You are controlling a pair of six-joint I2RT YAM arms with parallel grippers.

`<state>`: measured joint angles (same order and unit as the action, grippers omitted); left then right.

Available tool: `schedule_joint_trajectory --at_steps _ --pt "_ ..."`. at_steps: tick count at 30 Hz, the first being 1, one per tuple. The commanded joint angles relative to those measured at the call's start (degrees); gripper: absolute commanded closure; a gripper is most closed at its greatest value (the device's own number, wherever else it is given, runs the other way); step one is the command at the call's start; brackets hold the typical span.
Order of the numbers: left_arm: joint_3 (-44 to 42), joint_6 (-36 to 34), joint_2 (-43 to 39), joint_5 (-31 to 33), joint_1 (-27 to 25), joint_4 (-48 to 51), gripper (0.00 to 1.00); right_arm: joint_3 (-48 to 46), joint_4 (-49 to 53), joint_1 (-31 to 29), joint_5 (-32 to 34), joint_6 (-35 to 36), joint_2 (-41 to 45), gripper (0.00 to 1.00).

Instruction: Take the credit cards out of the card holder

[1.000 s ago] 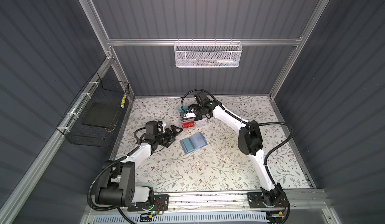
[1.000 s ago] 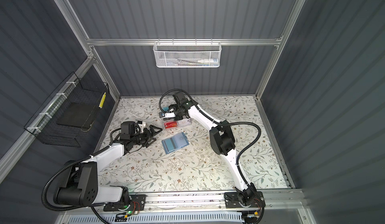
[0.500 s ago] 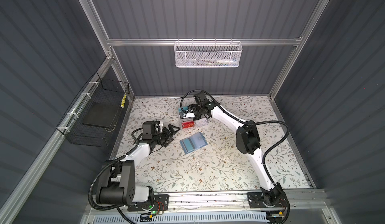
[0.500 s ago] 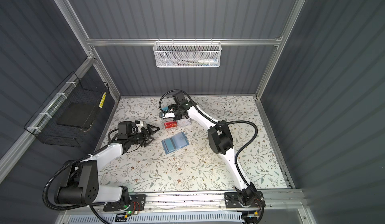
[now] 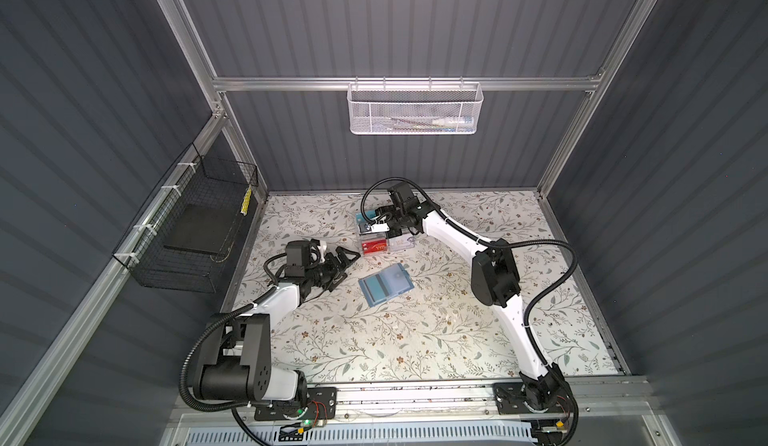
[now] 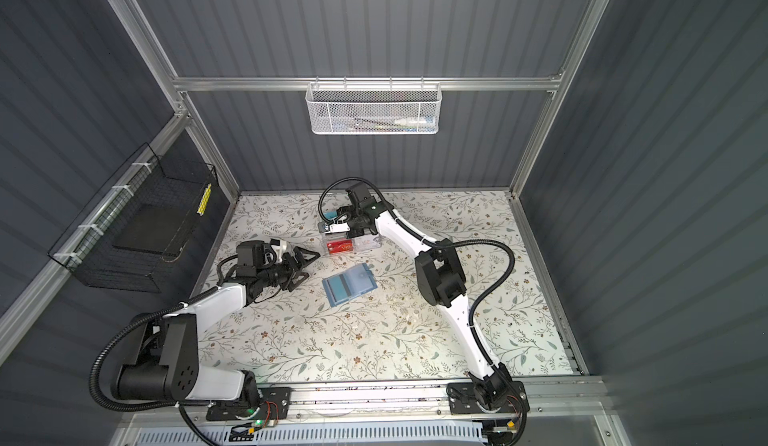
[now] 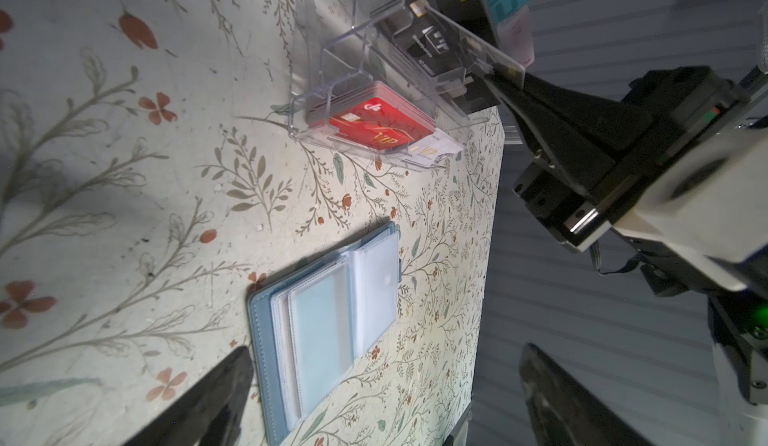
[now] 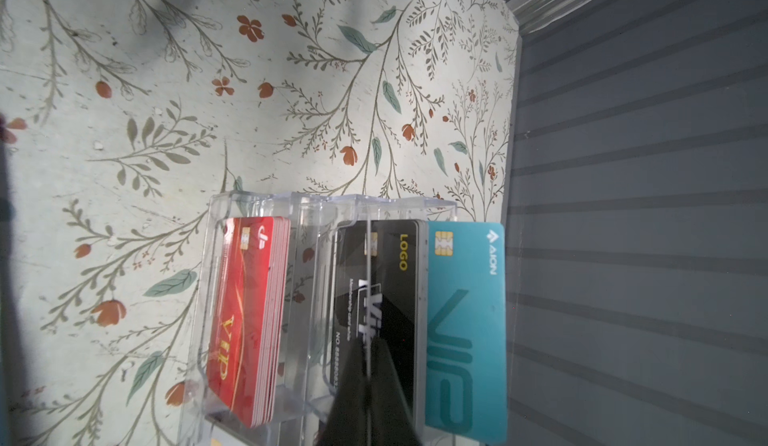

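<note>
Your right pincer is clamped shut on a pale credit card, gripping it at one short end. In the right wrist view you see that card only edge-on, as a thin line between the two dark fingers. The pincer holds it over the clear acrylic rack, which stands near the back of the floral surface. The card sits above the tier holding the black cards. In the left wrist view it reaches out from the fingertips across that tier, and you cannot tell whether it touches the rack. The rack's front tier carries a stack of red cards, and a teal card stands in the rear tier. Your left pincer is spread wide with nothing between its fingers. It hangs low over the surface on the left, one fingertip close to the rack's near corner. The card holder lies open and flat on the surface toward the middle, in front of the rack and apart from it. It is just to the right of your left pincer, with its translucent sleeves facing up. In both top views a dark band crosses those sleeves. Whether a card is inside them you cannot tell from any view.
</note>
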<state>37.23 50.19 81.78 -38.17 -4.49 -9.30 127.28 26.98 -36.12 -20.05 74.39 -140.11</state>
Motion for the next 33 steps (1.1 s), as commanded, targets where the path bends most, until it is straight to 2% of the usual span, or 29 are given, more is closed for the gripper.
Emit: schedule_joint_trajectory --at_steps 1,13,24,33 --pt "1.3 0.7 1.1 -1.3 0.4 -1.8 0.00 -1.6 -1.7 0.6 2.4 0.2 2.0 1.00" --pt "1.5 0.8 2.3 -1.9 0.4 -2.8 0.00 -4.8 -4.4 0.9 1.7 -0.6 2.7 0.99" --pt "1.6 0.5 2.7 -1.9 0.4 -2.8 0.00 -6.1 -8.7 0.4 2.0 -1.0 2.7 0.85" --pt "1.5 0.4 2.8 -1.8 0.4 -2.8 0.00 -7.7 -10.6 0.5 2.1 -1.6 4.0 0.78"
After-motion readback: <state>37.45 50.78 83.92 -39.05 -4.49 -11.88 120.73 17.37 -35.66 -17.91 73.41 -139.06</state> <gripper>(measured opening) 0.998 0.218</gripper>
